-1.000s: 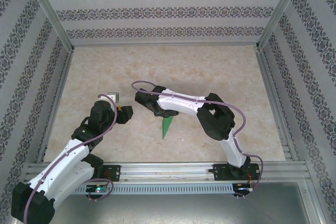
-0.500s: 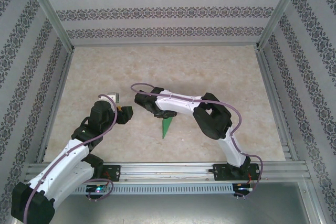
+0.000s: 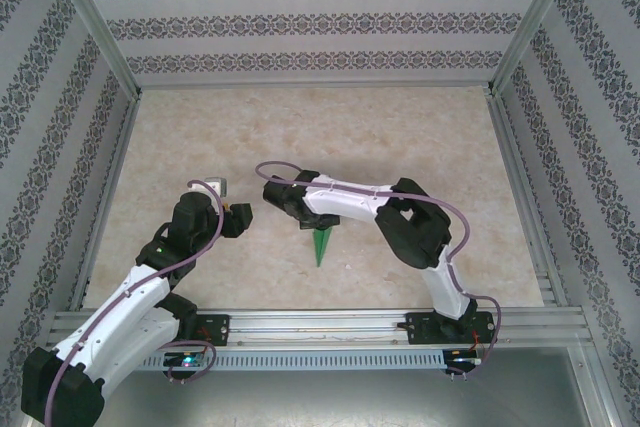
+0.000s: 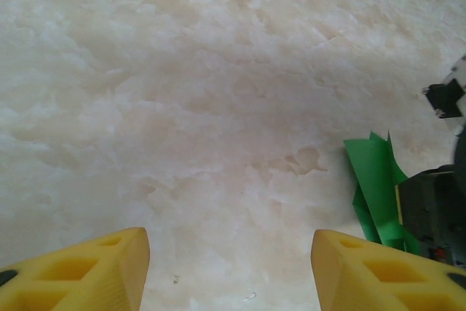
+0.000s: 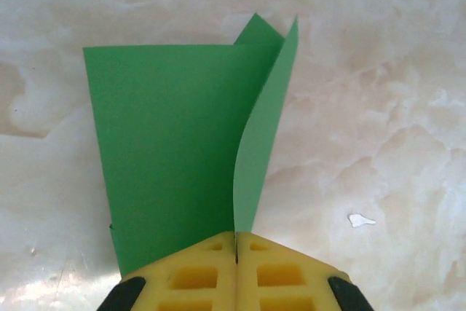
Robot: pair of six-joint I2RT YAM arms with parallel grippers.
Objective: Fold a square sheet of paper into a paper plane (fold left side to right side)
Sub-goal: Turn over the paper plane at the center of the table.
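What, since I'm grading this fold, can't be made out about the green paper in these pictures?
- Top view: the bright-green folded paper sheet has its far end under the right claw; layers too small to count.
- Left wrist view: its right part sits behind the right arm's dark body.
- Right wrist view: the pinched edge is buried between the yellow pads.

Lab test booth: aluminium frame (image 3: 93, 22), wallpapered walls (image 3: 320, 22).
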